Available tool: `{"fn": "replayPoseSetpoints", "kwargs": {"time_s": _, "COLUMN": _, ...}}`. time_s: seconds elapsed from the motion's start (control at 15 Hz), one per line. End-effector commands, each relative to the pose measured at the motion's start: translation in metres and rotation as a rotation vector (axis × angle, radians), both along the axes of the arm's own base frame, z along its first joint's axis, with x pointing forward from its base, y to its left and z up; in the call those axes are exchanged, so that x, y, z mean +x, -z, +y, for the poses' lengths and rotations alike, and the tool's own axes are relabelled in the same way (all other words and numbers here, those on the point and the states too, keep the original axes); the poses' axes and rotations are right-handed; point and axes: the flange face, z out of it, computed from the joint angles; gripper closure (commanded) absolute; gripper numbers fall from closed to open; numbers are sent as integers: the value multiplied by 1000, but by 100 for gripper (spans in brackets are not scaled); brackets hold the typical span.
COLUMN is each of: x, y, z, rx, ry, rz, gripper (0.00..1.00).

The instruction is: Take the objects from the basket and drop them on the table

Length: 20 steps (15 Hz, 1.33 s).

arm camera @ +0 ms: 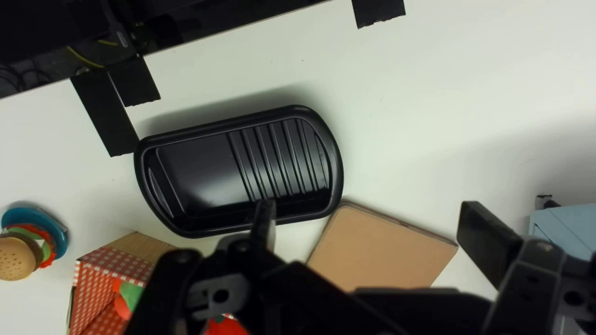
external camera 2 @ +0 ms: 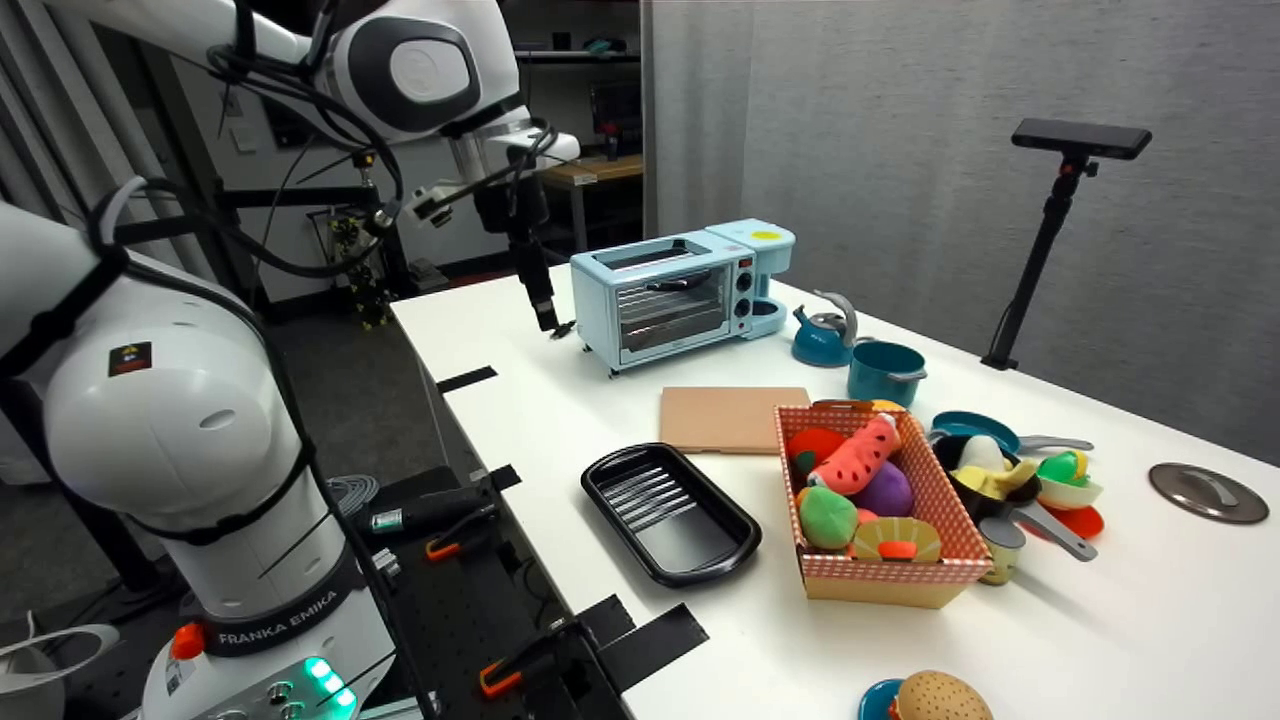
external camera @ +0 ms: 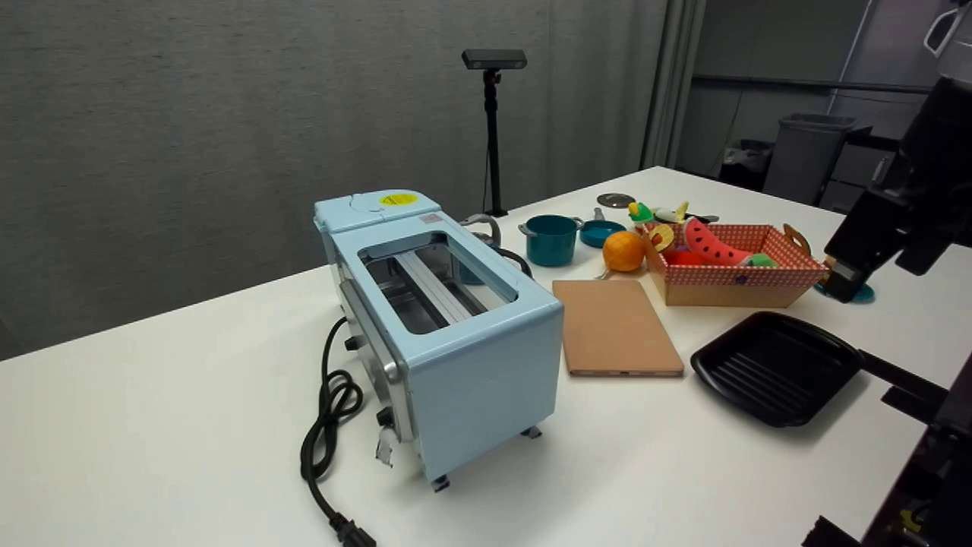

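Red gingham lines the basket [external camera 2: 880, 592], whose short walls, we reckon, keep the heaped toy food [external camera 2: 887, 492] from rolling off; a watermelon slice [external camera 2: 855, 462] lies uppermost. In an exterior view we find the basket at three o'clock from a black pan [external camera 2: 670, 515], on the white table [external camera 2: 1150, 620]. Well apart from it, the gripper [arm camera: 372, 228] hangs with its fingers [arm camera: 486, 239] spread wide and nothing between them, presumably to straddle a plump toy. In the wrist view the basket sits toward eight o'clock, so we judge a swing that way due. A burger [external camera 2: 942, 697] rests near half past five from the basket in an exterior view, likely steadied by the teal dish [external camera 2: 878, 700] beneath. The gripper masks much of the heap in the wrist view; what lies lowest, we cannot say.
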Motion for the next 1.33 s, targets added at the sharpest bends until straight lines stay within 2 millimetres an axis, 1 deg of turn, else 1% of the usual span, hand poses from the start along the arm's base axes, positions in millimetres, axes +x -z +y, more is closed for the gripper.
{"fn": "replayPoseSetpoints", "kwargs": {"time_s": 0.0, "x": 11, "y": -5, "z": -20, "rx": 0, "ry": 46, "rz": -33, "gripper": 0}}
{"fn": "replayPoseSetpoints", "kwargs": {"time_s": 0.27, "x": 23, "y": -12, "z": -51, "rx": 6, "ry": 115, "rz": -69, "gripper": 0}}
{"fn": "replayPoseSetpoints", "kwargs": {"time_s": 0.53, "x": 34, "y": -17, "z": -89, "rx": 26, "ry": 209, "rz": -112, "gripper": 0}}
{"fn": "replayPoseSetpoints", "kwargs": {"time_s": 0.93, "x": 55, "y": -16, "z": -154, "rx": 86, "ry": 376, "rz": -157, "gripper": 0}}
{"fn": "replayPoseSetpoints", "kwargs": {"time_s": 1.27, "x": 73, "y": -12, "z": -196, "rx": 115, "ry": 462, "rz": -171, "gripper": 0}}
